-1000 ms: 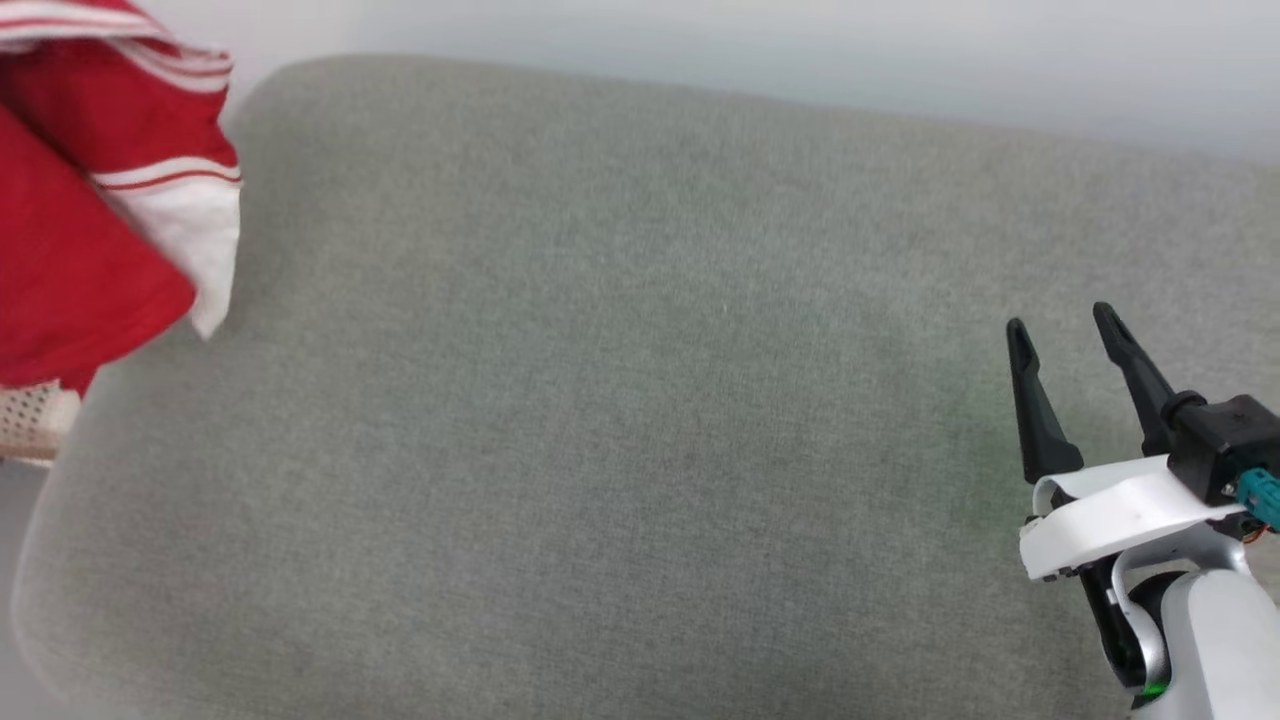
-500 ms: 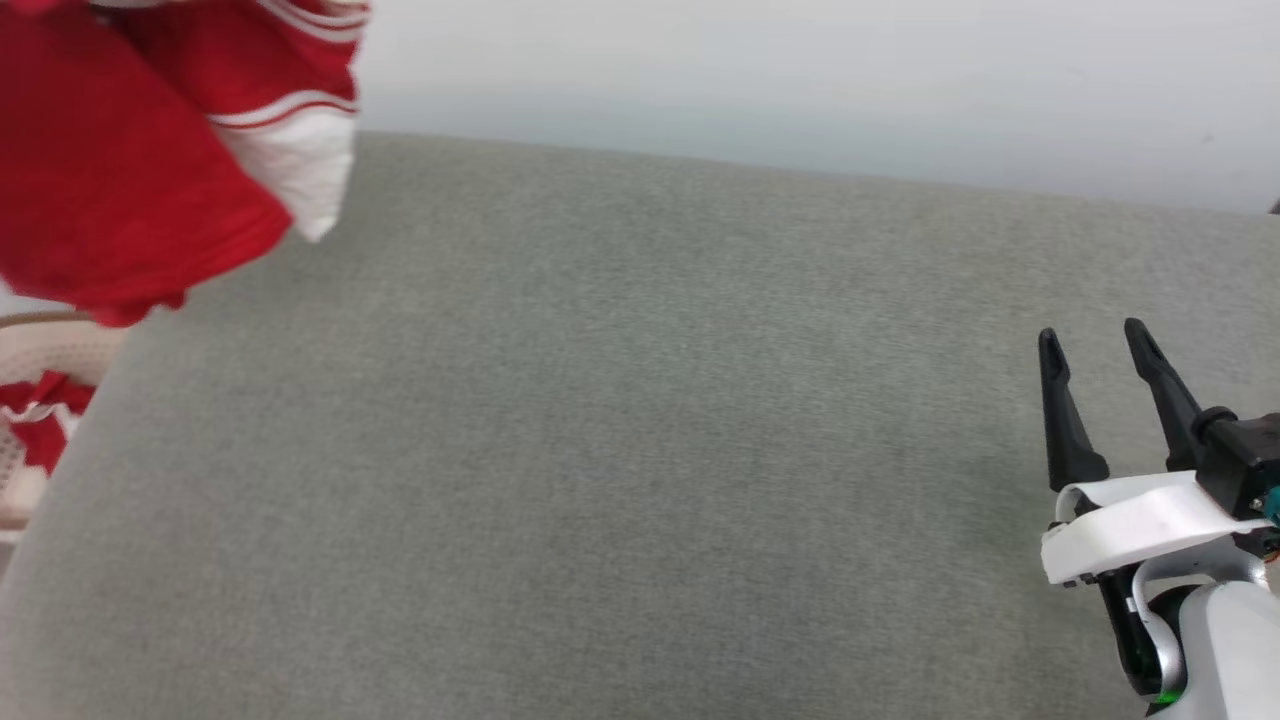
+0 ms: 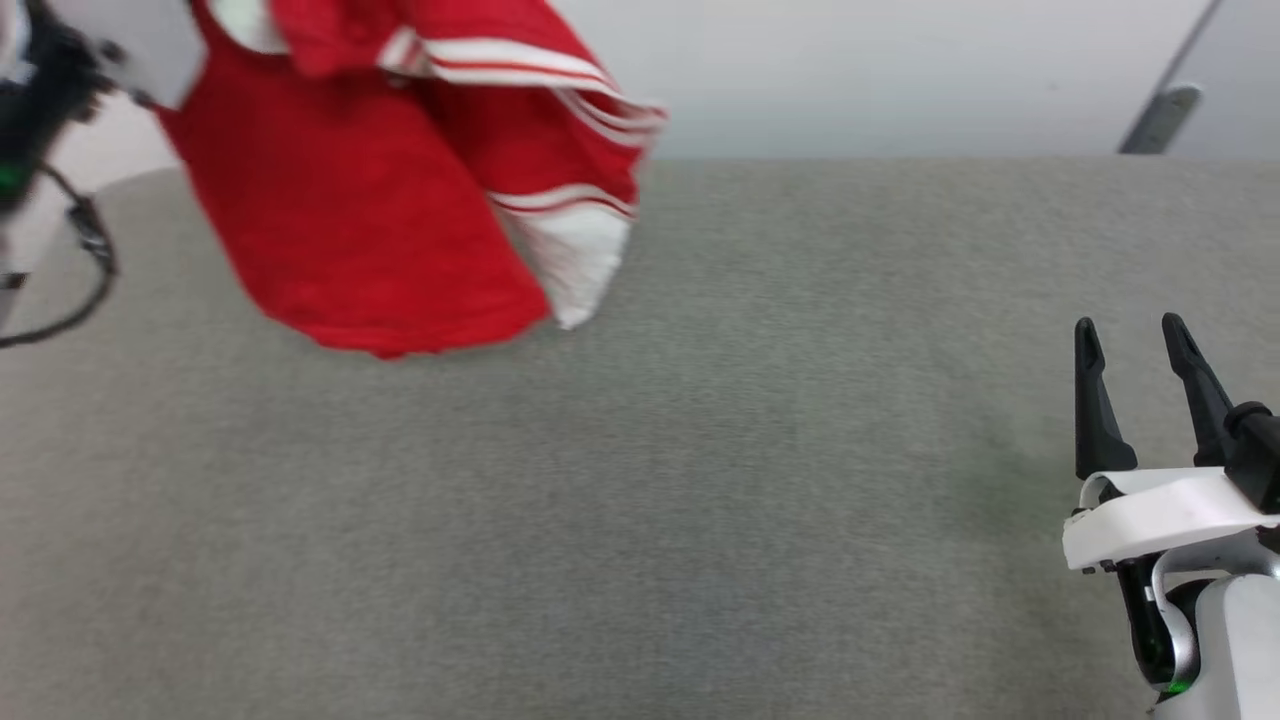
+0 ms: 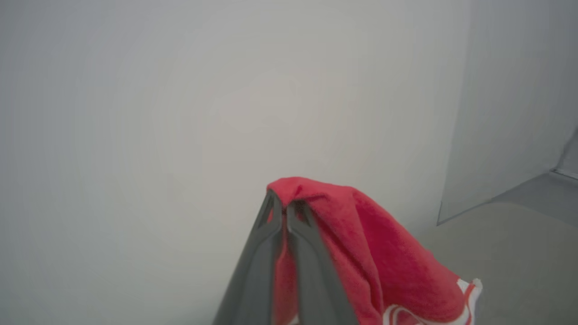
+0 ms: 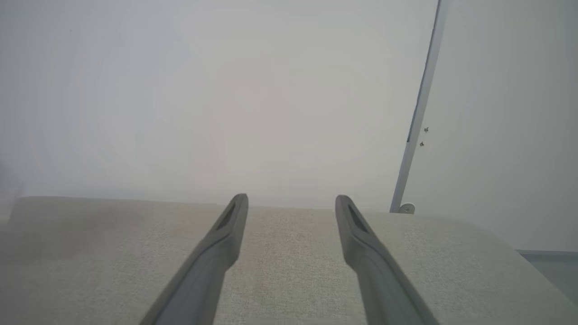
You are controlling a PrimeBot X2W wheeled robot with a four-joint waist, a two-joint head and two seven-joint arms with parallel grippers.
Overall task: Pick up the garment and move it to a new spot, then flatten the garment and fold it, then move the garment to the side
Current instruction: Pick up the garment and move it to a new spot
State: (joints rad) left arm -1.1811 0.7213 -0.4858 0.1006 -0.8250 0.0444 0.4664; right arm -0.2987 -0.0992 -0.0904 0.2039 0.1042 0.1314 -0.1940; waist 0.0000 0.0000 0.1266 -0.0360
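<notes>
The soft, floppy red jersey shirt (image 3: 350, 240) with white sleeves hangs at ten o'clock, pinched in the left gripper (image 4: 283, 205); the wide-spread right gripper (image 3: 1135, 345) at four o'clock could grab its hem.

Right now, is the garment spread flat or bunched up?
Bunched. The garment hangs in folds from the left gripper, whose fingers are shut on a pinch of it, over the grey cushion.

Grey fabric cushion (image 3: 700, 480), pale wall (image 3: 900, 70)
</notes>
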